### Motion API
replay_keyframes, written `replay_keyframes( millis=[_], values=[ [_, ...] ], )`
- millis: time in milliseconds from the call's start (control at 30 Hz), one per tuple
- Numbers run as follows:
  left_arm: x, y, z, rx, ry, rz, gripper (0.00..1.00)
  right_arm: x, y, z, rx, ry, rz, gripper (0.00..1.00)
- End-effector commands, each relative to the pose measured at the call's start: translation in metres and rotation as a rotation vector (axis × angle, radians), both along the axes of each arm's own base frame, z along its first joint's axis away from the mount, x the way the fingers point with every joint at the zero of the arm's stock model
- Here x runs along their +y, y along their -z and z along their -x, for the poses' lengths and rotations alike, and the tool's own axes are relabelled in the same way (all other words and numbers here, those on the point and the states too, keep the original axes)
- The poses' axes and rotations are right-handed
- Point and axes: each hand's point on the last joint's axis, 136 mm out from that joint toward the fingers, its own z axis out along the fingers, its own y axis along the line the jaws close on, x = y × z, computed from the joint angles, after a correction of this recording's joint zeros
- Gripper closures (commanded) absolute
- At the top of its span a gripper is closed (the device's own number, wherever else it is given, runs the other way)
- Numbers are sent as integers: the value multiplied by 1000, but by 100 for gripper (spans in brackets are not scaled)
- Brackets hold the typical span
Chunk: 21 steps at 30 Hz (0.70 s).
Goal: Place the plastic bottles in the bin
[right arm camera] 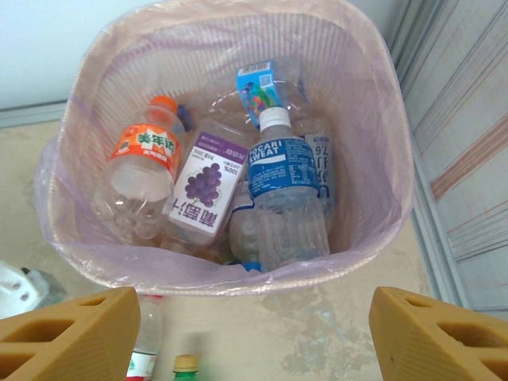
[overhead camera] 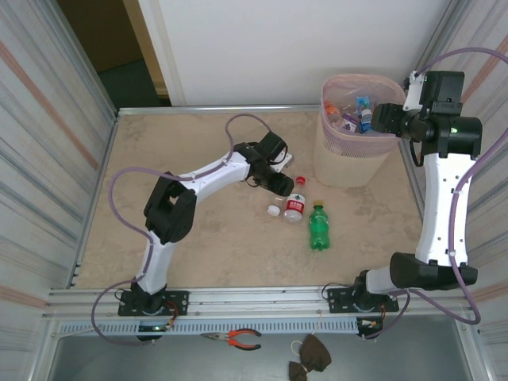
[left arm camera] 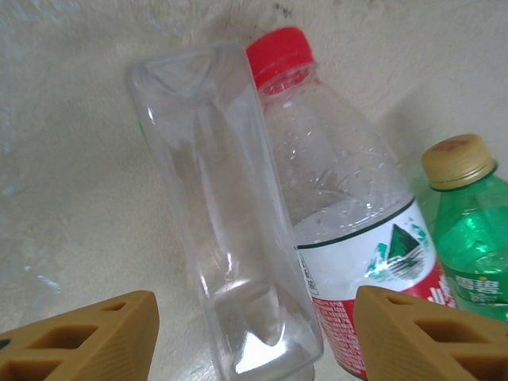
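Your left gripper (left arm camera: 254,337) hangs with jaws apart and empty over a smooth, clear flat-sided bottle (left arm camera: 226,238). It lies mid-way across the mottled beige table (overhead camera: 198,246), against a red-capped bottle (left arm camera: 349,238) and near a green bottle (left arm camera: 476,246). Your right gripper (right arm camera: 254,333), likewise spread and empty, hovers above the pink mesh-walled bin (right arm camera: 373,127) at the far right corner, which holds several labelled bottles (right arm camera: 282,186).

Spread pincer (right arm camera: 254,321) before the bin (right arm camera: 373,103), several bottles (right arm camera: 286,182) lying inside.

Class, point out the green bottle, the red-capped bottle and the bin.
green bottle (overhead camera: 318,230), top view, on its body.
red-capped bottle (left arm camera: 343,213), left wrist view, on its clear body.
bin (overhead camera: 347,168), top view, on its front wall.
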Motion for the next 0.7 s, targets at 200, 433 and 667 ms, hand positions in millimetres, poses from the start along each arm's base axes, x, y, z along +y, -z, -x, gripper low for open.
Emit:
replay_keyframes(
  millis=[200,433,667],
  values=[
    [-1,24,6,51,-14,-45,34,2,-8,5,-41,-6,-21,25],
    [5,37,8,63,-20,-82,42,3,-7,6,-41,-8,-22,26],
    [8,35,8,55,-19,-90,50,4,-8,6,-46,-14,-26,27]
  ],
)
